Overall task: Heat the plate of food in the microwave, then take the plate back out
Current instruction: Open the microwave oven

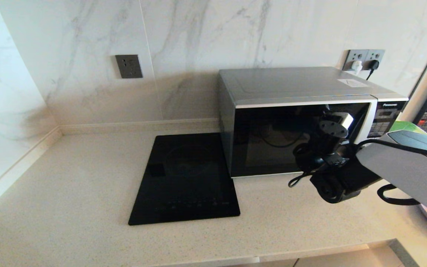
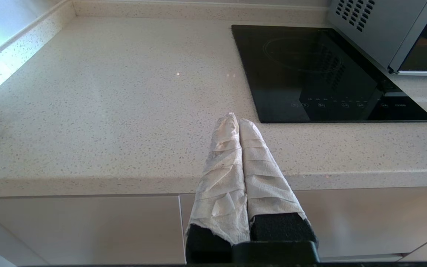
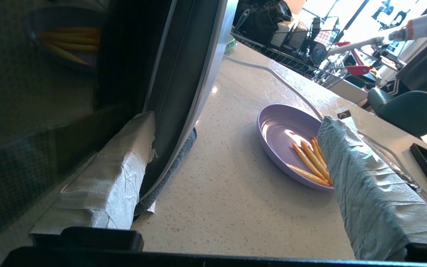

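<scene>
The silver-grey microwave (image 1: 295, 85) stands at the back right of the counter with its dark glass door (image 1: 269, 141) shut. My right gripper (image 3: 235, 120) is open at the door's right side. One wrapped finger (image 3: 124, 163) sits behind the curved silver handle (image 3: 178, 92), against the glass; the other finger (image 3: 361, 185) stands far off it. The lilac plate of food (image 3: 284, 137) rests on the counter to the right of the microwave, several golden sticks lying in it. In the head view my right arm (image 1: 402, 167) hides the plate. My left gripper (image 2: 238, 120) is shut and empty, before the counter's front edge.
A flat black cooktop (image 1: 187, 178) lies left of the microwave. A green tray (image 1: 406, 128) peeks out past the microwave's right side. Wall sockets (image 1: 365, 57) with plugs sit behind it. Wire baskets and chairs (image 3: 410, 107) stand past the counter's right end.
</scene>
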Controlling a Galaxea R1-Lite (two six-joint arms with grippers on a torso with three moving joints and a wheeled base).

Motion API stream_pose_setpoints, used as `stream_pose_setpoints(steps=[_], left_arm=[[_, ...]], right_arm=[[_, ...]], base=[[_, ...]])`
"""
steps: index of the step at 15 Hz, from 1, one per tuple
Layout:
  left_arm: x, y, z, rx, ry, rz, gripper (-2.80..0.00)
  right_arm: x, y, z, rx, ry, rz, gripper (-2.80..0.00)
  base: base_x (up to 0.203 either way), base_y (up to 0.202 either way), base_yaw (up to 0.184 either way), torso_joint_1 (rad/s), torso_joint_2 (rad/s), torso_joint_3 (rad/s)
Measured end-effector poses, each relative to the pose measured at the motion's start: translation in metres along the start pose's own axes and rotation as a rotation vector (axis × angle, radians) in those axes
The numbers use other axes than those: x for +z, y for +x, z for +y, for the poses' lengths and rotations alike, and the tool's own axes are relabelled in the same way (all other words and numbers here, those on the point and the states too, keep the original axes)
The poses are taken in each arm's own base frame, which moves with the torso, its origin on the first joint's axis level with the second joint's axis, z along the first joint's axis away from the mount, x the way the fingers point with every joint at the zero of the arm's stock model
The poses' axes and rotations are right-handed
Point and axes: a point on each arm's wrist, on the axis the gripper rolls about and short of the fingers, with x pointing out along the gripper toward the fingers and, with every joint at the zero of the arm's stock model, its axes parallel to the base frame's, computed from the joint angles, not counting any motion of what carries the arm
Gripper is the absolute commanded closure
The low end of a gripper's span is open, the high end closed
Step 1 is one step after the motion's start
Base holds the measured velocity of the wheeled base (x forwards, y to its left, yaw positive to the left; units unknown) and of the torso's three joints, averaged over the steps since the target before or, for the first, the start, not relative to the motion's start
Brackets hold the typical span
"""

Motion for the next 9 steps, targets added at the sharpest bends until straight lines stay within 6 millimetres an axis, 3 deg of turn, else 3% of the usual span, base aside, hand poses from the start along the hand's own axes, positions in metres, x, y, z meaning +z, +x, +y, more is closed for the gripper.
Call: stream_pose_setpoints(steps=[9], left_arm=[[0.0,0.0,0.0,0.0,0.0,0.0,0.0]], right_arm=[[-0.0048,0.0002,0.0007,0.004,0.0,-0.002,0.0]], base=[[0.0,0.0,0.0,0.0,0.0,0.0]])
